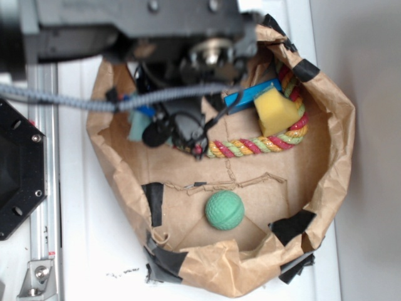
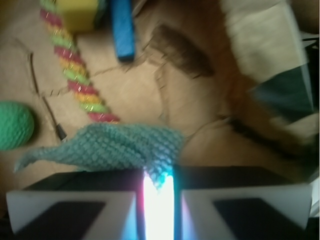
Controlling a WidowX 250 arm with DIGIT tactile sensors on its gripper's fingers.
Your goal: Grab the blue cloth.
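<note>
My pincer (image 2: 159,200) is clenched on one corner of the cloth (image 2: 115,147), the pads (image 2: 75,210) nearly together with only a thin bright slit between them, and the fabric trails out to the left from that pinch, hanging above the cardboard floor of the paper bag (image 1: 326,175). Reading the wrist view from the left: the green ball (image 2: 15,125) sits just beside the cloth's loose tip, then the rope (image 2: 75,75) runs diagonally, then the blue block (image 2: 122,30) lies near the sponge (image 2: 80,12) at the top. From the outside camera my arm covers most of the cloth. My worry is the hold: I have only an edge, so soft fabric could slip free if I lift fast, and the dangling tail could drag the ball or snag the rope
</note>
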